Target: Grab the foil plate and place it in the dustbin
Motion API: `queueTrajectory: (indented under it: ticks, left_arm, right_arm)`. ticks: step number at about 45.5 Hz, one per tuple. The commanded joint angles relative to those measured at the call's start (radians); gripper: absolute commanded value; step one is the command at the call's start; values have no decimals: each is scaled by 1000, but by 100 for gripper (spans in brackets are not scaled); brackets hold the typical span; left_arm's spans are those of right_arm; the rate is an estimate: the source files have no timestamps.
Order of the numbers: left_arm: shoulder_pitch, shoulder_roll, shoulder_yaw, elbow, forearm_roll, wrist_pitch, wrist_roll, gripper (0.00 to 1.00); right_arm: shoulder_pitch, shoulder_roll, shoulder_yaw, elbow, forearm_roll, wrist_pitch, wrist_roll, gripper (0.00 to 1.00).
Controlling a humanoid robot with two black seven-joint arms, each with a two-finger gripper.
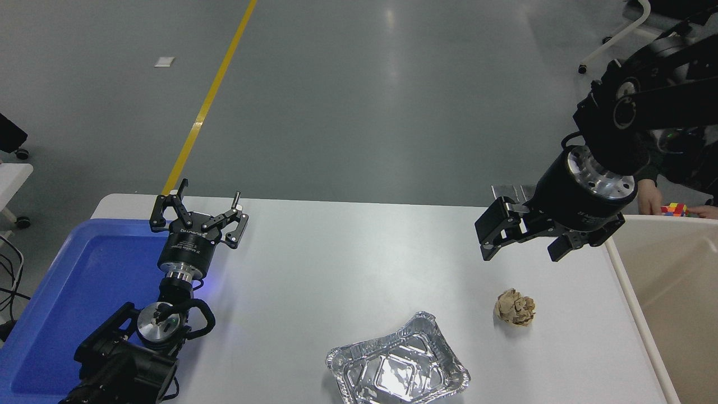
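The foil plate [399, 366] is a shiny silver, dented rectangular tray lying on the white table [348, 252] near its front edge, at the centre. The dustbin [673, 292], a large beige bin with a thick rim, stands at the right edge of the table. My right gripper [524, 244] hangs open and empty above the table, well behind and to the right of the foil plate, just left of the dustbin. My left gripper [199, 216] is open and parked at the lower left, over the edge of a blue tray.
A shallow blue plastic tray [67, 303] sits at the left of the table. A small crumpled tan paper ball [514, 307] lies between the foil plate and the dustbin. A person's hand [650, 199] and a coloured cube [673, 209] are behind the dustbin.
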Motion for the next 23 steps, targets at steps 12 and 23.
queueTrajectory:
  ticks: [12,23]
  left_arm:
    - [0,0,0,0,0,-1,0,99]
    - [0,0,0,0,0,-1,2,99]
  right_arm:
    - [10,0,1,0,0,0,1,100]
    - [1,6,7,0,1,-5,1,100]
